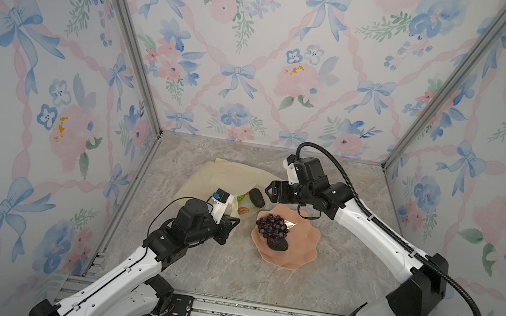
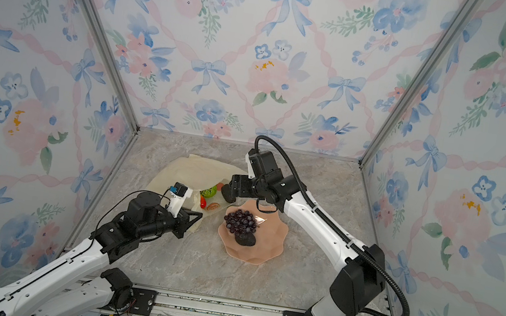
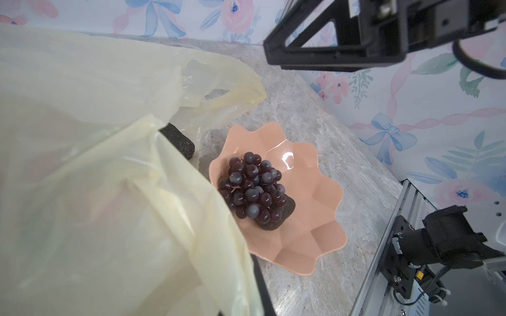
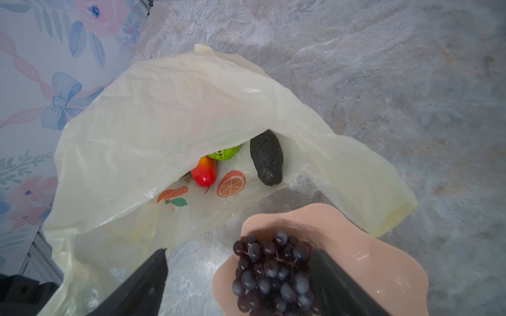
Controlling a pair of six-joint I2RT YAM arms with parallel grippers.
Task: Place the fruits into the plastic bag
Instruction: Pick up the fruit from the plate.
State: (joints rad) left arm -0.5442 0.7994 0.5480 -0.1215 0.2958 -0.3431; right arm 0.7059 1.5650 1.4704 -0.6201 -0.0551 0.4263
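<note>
Left end effector (image 1: 231, 222) is pinched together on the upper film of the plastic bag (image 1: 225, 175) in both top views, and the bag's mouth gapes toward the pink dish (image 1: 307, 241). Right end effector (image 1: 269, 190) hangs high above that dish, fingers apart and empty. An avocado (image 1: 257, 198) lies inside the bag's opening. A green ball (image 2: 208, 190) and a red-yellow mango (image 2: 203, 202) show deeper in the bag, near an orange-slice print (image 2: 213, 206). The dish stands on the marbled worktop (image 1: 227, 274) just beside the bag. It carries the grape bunch (image 1: 272, 224), with a second avocado (image 1: 278, 243) tucked under the bunch.

From the left wrist, pale bag film (image 3: 82, 164) fills much of the picture, close to the lens. The end of the bagged avocado (image 3: 180, 142) peeks past a fold. The grape bunch (image 3: 252, 186) lies on the second avocado (image 3: 289, 206) in the dish (image 3: 315, 232). One dark finger of the right end effector is in view above the worktop.

From the right wrist, two dark fingers (image 4: 147, 279) stand wide apart with nothing clamped between them. Beyond them the bag opens like a tent. The avocado (image 4: 267, 157) rests on the lower film at the mouth. The red-yellow mango (image 4: 204, 171) and green ball (image 4: 224, 153) sit farther in, partly under the raised film. The grape bunch (image 4: 268, 270) lies in the dish (image 4: 383, 260) beneath the fingers.
</note>
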